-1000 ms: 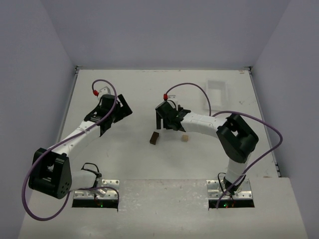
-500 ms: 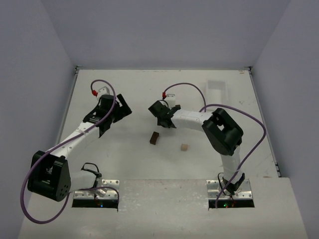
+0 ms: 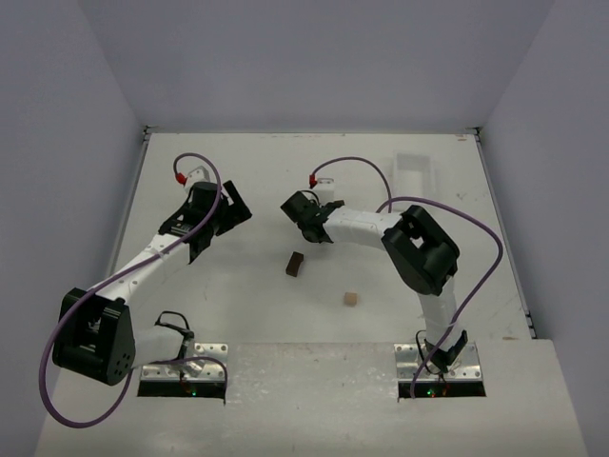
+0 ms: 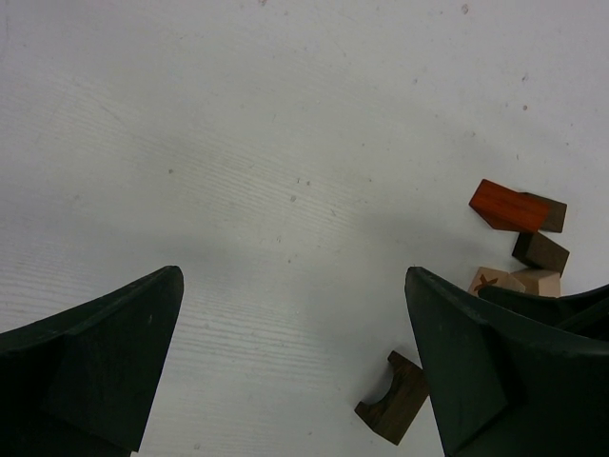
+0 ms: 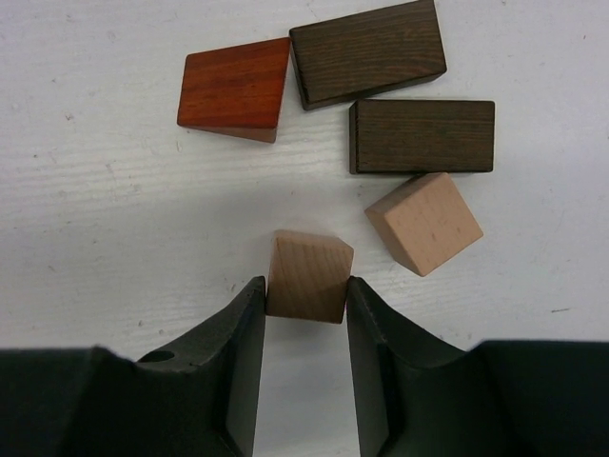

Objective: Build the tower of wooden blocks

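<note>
From above, the left hand (image 3: 221, 224) is hovering over the counter (image 3: 247, 314), and a dark block (image 3: 296, 263) is lying just behind the right hand (image 3: 297, 211).

On the left wrist, the hand's fingers (image 4: 95, 352) are spreading wide, with a red block (image 4: 504, 205) lying ahead to their right.

On the right wrist, the hand is pinching a light tan block (image 5: 306, 276), and four other blocks (image 5: 422, 136) are lying unstacked just ahead.

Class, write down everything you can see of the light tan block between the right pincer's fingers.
The light tan block is a small, cube-like piece of pale, fine-grained wood with clean edges and a dark mark on one side. It lies on the white table, slightly turned, with its near end between the fingers of the right pincer, which appear to touch both its sides. It touches no other block; a second tan cube lies apart to its right.
</note>
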Motion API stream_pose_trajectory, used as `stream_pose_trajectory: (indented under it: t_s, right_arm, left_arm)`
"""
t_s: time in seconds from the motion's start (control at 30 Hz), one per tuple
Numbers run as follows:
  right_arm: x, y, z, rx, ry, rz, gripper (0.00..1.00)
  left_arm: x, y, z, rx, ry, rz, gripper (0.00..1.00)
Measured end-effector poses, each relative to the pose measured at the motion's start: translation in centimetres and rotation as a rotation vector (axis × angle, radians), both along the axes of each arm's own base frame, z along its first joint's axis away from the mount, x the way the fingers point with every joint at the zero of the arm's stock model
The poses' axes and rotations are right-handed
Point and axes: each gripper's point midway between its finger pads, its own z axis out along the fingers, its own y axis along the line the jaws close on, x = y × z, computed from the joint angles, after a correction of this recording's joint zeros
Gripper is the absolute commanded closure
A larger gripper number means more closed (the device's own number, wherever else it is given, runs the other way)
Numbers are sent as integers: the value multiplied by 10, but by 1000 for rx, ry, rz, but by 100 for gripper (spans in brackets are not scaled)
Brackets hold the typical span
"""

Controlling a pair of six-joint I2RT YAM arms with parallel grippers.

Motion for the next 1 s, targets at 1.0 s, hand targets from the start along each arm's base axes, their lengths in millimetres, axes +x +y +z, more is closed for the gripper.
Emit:
stream_pose_trajectory:
  t_s: [1.0]
  right_arm:
    - [-115,67,72,27,-172,1532,87]
  left_arm:
    - [2,-8,3,-17,-15,-51,0]
